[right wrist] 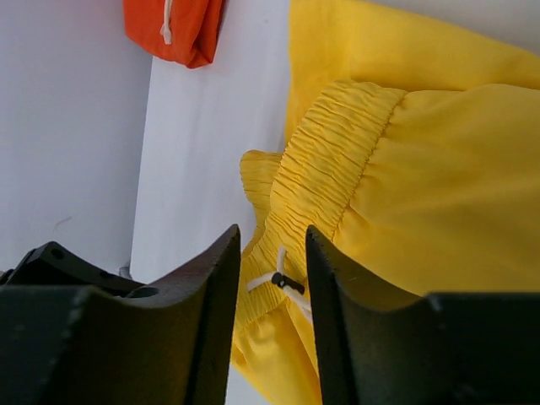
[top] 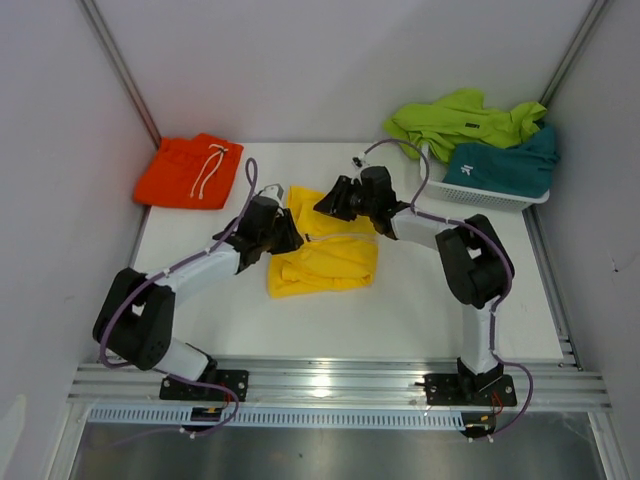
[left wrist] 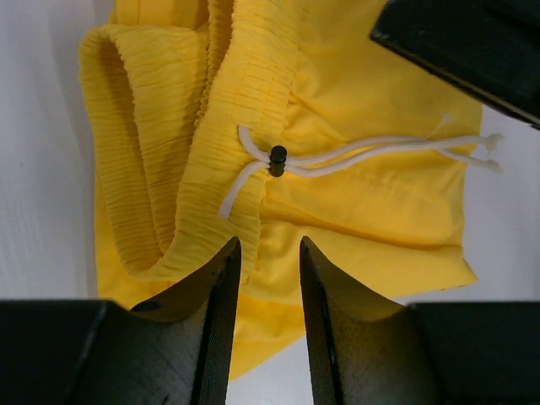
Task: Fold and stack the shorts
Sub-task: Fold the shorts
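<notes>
Yellow shorts point(top: 330, 262) lie crumpled mid-table, centre of frame. Left gripper point(left wrist: 270, 246) is at their left edge, jaws apart, nothing pinched afaict. Right gripper point(right wrist: 272, 229) is over the waistband point(right wrist: 325, 160) at the top edge. Can't tell if it's got cloth tbh.

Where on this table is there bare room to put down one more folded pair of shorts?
Bare table lies on the near side of the yellow shorts, between the two arm bases, and along the far edge between the orange shorts and the basket. The middle is crowded: the left pincer and the right pincer hang over the yellow shorts.
</notes>
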Controlling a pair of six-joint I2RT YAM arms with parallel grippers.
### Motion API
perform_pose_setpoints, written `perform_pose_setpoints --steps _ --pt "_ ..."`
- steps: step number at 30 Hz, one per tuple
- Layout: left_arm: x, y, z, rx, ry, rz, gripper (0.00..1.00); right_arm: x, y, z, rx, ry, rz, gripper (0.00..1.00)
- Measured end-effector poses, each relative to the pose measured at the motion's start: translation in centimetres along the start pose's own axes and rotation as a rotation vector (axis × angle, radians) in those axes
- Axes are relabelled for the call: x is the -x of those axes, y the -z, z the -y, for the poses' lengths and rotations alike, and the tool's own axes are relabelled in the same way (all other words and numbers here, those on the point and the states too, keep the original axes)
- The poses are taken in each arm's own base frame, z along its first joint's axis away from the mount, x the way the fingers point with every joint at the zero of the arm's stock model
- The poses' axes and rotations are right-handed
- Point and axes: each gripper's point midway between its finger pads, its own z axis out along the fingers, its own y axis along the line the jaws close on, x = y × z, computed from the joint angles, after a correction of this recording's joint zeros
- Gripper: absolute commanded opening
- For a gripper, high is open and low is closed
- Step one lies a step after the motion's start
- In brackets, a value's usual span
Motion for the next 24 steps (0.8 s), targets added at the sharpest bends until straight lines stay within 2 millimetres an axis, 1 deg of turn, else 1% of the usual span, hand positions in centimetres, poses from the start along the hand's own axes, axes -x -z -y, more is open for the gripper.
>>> perform_pose_setpoints --steps 2,7,10,13,15,17,21,24 --pt "0.0 -0.7 0.3 -0.016 0.000 -0.003 0.36 -0.6 -1.1 0.3 0.029 -0.023 -0.026 0.35" --pt "-0.9 -1.8 0.0 -0.019 0.001 -0.020 0.34 -2.2 -4.1 0.9 0.092 -0.067 -0.088 0.30" --pt "-2.0 -2.1 -0.7 -0.020 0.002 -0.027 0.33 -2.7 -5.5 1.2 0.119 -0.087 -0.110 0.29" --pt "-3.8 -2.5 -1.8 -0.009 0.009 -0.049 0.31 -3.1 -6.7 1.5 0.132 -0.104 -0.129 0.27" --pt "-4.9 -2.6 -2.4 -0.007 0.013 -0.057 0.29 -3.3 -7.4 1.7 0.126 -0.105 -0.139 0.27" --pt "-5.5 -2.8 -2.7 -0.015 0.020 -0.051 0.29 -3.4 -8.0 2.0 0.107 -0.102 -0.141 0.27" --pt "-5.6 -3.4 -2.5 -0.040 0.032 -0.030 0.27 -3.0 -9.0 2.7 0.049 -0.090 -0.134 0.26" --pt "-5.6 -3.7 -2.3 -0.055 0.035 -0.022 0.27 -2.9 -9.3 3.4 0.012 -0.081 -0.126 0.27"
